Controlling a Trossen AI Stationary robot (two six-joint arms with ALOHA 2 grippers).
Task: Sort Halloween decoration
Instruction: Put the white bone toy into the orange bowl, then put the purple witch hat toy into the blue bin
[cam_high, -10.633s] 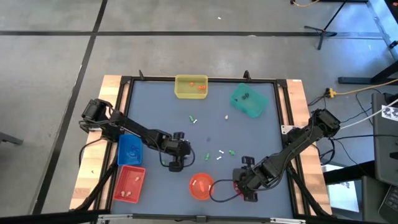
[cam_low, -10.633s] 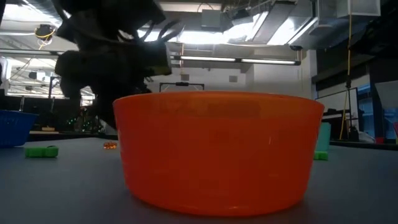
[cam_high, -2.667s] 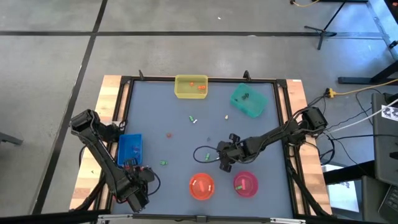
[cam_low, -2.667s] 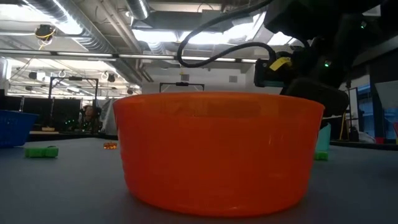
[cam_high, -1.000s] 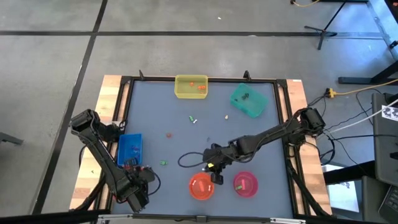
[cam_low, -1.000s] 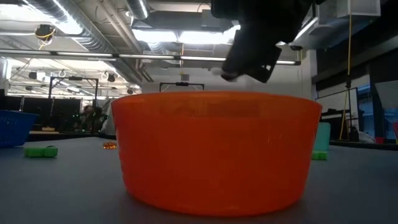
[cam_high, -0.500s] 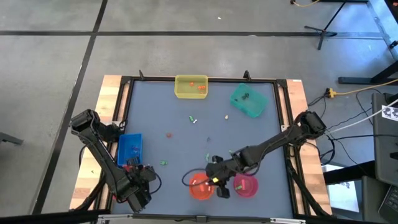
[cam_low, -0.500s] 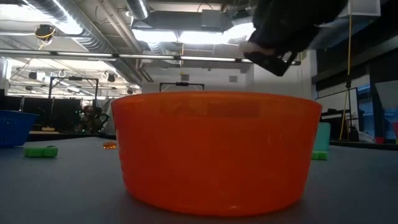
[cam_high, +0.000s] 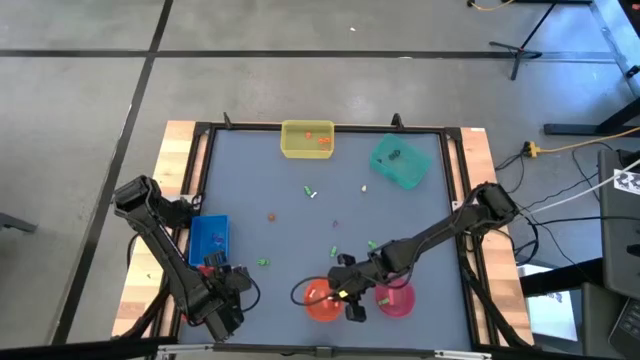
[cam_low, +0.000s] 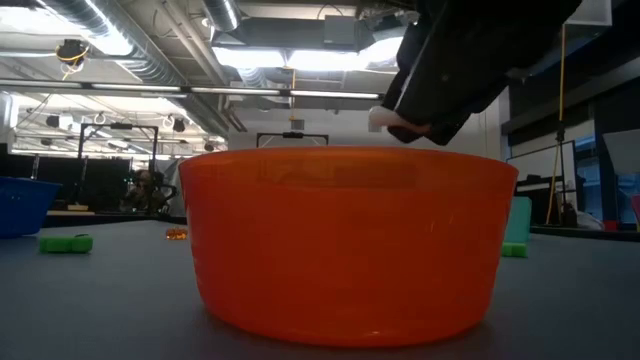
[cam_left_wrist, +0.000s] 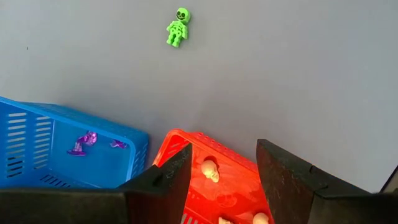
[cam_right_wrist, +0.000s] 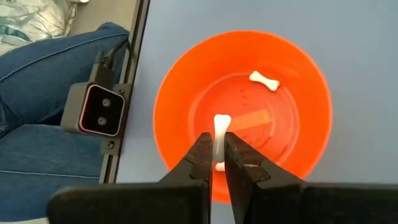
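One bone (cam_right_wrist: 219, 140) pinched in right tool (cam_right_wrist: 216, 163); second bone (cam_right_wrist: 263, 80) in orange bowl (cam_right_wrist: 311, 93)

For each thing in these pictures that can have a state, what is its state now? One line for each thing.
right gripper: shut on the white bone, above the orange bowl.
white bone: held between the fingers, not yet dropped.
orange bowl: upright, holds another white bone.
left gripper: open, empty, over the red tray.
red tray: holds beige skulls.
blue tray: holds purple trinkets.
green skeleton: lies loose on the table.
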